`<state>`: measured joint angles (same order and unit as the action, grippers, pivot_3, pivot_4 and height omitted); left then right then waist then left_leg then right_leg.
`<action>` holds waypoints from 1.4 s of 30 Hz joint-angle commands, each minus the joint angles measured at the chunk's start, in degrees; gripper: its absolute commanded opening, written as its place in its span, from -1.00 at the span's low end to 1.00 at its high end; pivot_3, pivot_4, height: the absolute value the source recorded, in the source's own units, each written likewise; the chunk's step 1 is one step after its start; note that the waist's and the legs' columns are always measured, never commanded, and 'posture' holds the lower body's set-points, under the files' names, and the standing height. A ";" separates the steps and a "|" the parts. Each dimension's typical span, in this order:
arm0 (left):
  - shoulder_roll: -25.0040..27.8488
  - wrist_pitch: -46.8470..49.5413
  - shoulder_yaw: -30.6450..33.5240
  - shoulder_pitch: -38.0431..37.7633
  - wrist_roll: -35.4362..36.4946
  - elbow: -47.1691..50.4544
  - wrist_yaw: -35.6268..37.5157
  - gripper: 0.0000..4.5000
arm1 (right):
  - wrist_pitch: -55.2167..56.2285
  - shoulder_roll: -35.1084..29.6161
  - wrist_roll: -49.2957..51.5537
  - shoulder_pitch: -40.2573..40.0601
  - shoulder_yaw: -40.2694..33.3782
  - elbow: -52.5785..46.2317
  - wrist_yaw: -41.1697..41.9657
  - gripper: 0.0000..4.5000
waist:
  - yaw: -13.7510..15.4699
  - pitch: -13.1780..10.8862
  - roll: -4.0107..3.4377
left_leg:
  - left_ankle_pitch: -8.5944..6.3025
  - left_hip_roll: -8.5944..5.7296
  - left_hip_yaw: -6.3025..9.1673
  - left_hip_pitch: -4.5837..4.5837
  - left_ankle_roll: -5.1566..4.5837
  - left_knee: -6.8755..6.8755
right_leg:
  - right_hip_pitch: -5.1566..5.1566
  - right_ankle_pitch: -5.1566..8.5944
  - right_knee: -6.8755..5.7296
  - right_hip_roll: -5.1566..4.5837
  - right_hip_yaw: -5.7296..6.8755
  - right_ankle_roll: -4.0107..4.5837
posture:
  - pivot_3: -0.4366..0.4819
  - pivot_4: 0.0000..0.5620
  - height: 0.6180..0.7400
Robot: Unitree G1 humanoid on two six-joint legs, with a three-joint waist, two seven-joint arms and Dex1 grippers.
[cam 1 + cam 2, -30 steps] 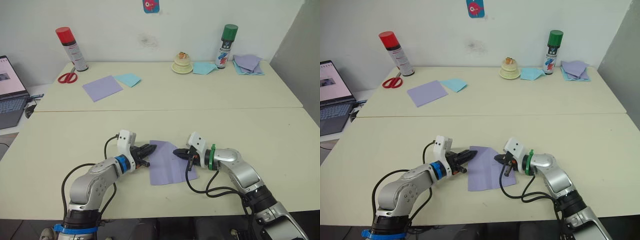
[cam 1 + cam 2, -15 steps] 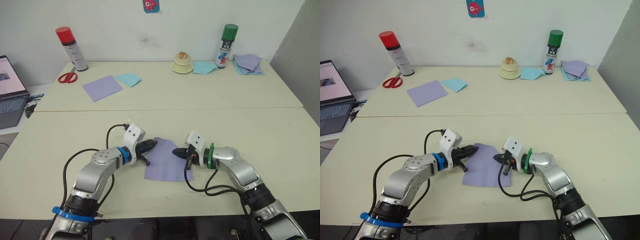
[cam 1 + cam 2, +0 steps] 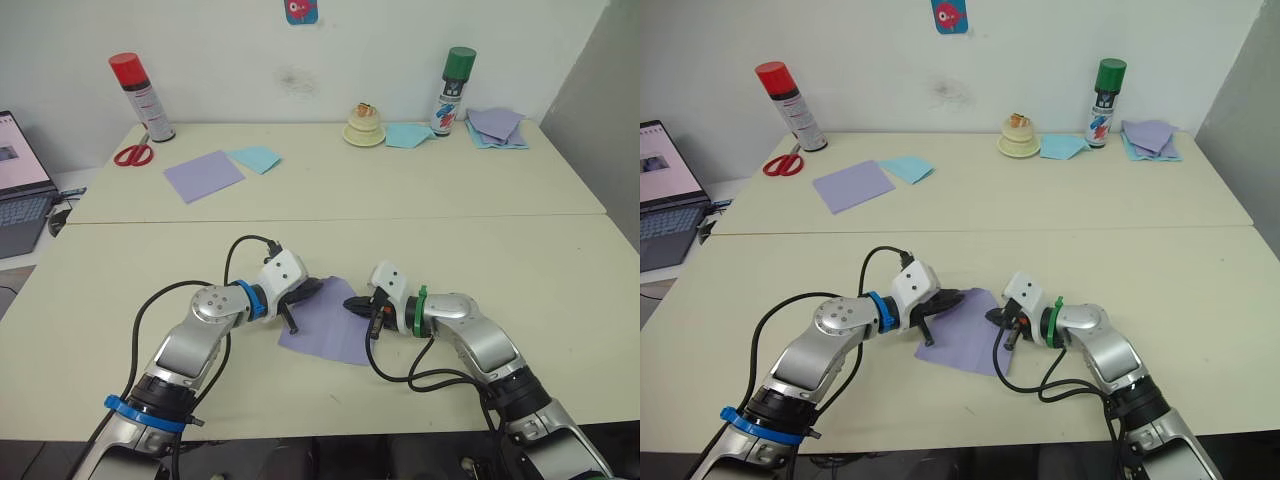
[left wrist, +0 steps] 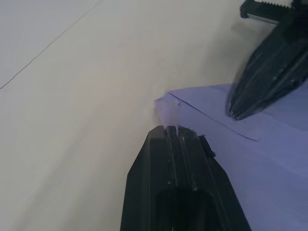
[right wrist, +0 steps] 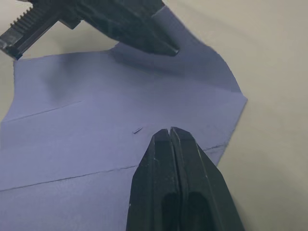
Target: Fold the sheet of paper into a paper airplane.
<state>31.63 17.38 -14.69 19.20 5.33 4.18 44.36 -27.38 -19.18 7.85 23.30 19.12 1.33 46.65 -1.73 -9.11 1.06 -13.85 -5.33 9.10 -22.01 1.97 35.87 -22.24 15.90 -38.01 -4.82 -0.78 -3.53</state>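
The sheet of paper [image 3: 325, 327] is lavender with crease lines and lies skewed on the near table between my two grippers. My left gripper [image 3: 316, 290] is at the sheet's far left corner and is shut on it; in the left wrist view that corner [image 4: 166, 109] stands up from between the fingertips [image 4: 172, 130]. My right gripper [image 3: 351, 303] is shut, its tips resting on top of the sheet near its right edge [image 5: 192, 103]. The two grippers' tips are close together, pointing at each other. The paper airplane is out of view.
On the far table lie a smooth lavender sheet [image 3: 204, 175], a light blue sheet [image 3: 255, 158], red scissors [image 3: 133, 154], a red-capped can [image 3: 132, 96], a green-capped can [image 3: 453, 92], a small cake-like object [image 3: 364, 126] and a paper pile [image 3: 496, 128]. A laptop [image 3: 20, 185] sits at the left.
My left gripper has swung right and farther from me with the sheet's corner in it. The sheet has turned and slid under the right gripper, which has hardly moved.
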 commanded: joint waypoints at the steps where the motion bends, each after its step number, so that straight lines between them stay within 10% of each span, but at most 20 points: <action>1: -0.22 -1.57 -1.41 -0.34 -2.16 3.21 -0.18 -1.00 | -0.38 -0.36 -0.38 -0.68 0.14 -0.11 -0.06 -1.00 | 0.02 0.00 0.00 | 0.00 0.00 0.00 0.00 0.00 0.00 | 0.00 0.00 0.00 0.00 0.00 0.00 | -0.05 -0.47 1.00; 42: 1.36 6.00 -8.40 0.38 -17.01 8.85 1.53 -1.00 | 2.23 5.08 2.27 4.18 -5.83 3.86 -2.79 -1.00 | 0.07 -0.01 -0.01 | 0.00 -0.01 0.01 0.00 -0.01 0.02 | 0.01 0.00 -0.05 0.06 0.03 -0.01 | -0.05 -0.47 1.00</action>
<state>32.41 24.44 -22.19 19.15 -10.74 12.93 45.68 -26.92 -14.64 10.19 26.36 13.26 4.94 43.97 -1.67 -9.12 1.05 -13.85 -5.33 9.11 -22.01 1.97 35.88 -22.23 15.90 -38.05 -4.76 -0.74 -3.54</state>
